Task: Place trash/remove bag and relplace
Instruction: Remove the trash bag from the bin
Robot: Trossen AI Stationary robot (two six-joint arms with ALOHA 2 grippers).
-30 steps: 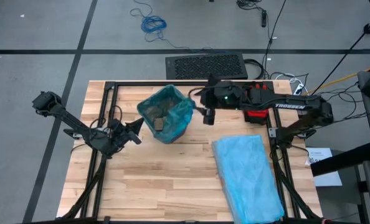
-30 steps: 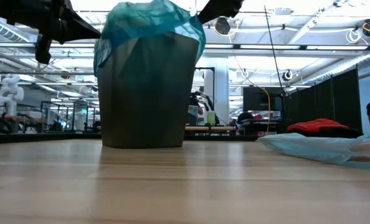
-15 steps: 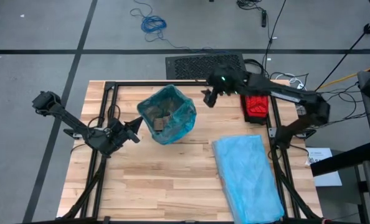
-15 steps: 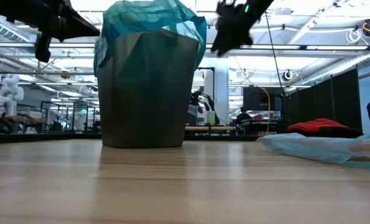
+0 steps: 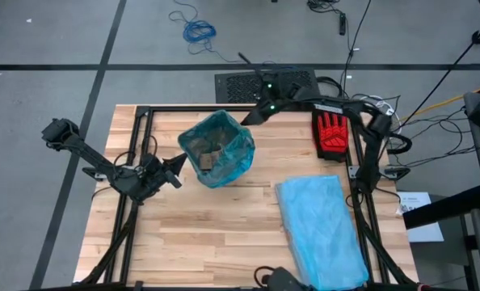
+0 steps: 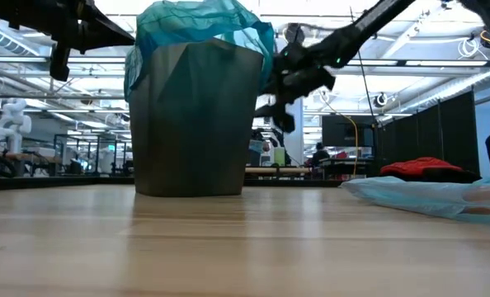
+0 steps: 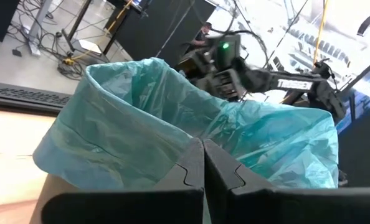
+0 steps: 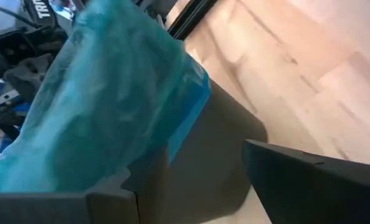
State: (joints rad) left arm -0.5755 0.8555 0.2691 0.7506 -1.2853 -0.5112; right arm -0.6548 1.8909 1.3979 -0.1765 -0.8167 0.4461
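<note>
A dark bin (image 6: 195,124) lined with the teal bag (image 5: 233,139) stands left of the table's middle. Brown wads of trash (image 5: 208,153) lie inside it. My left gripper (image 5: 179,164) is shut and level at the bin's left side, with the bag's rim (image 7: 141,118) just ahead of its fingers (image 7: 191,171). My right gripper (image 5: 252,119) hangs open off the bin's far right corner, slanting down. In the right wrist view its fingers (image 8: 129,186) frame the bin's wall (image 8: 216,143) and the bag's folded-over edge (image 8: 98,99). My left gripper stands shut right at the bag's rim on the bin's left side. Whether it touches the plastic, I cannot tell.
A red glove (image 5: 332,133) lies at the far right. A pale blue bag (image 5: 321,230) is spread flat over the near right of the table. Black frame rails (image 5: 143,121) run along the table's sides. A dark perforated mat (image 5: 266,85) sits beyond the far edge.
My right gripper has swung from the bin's right side toward the table's far edge and a little left, coming down to the height of the bin's rim and rolling as it went. The bin and my left arm have kept still, but the bag's right side has shifted.
</note>
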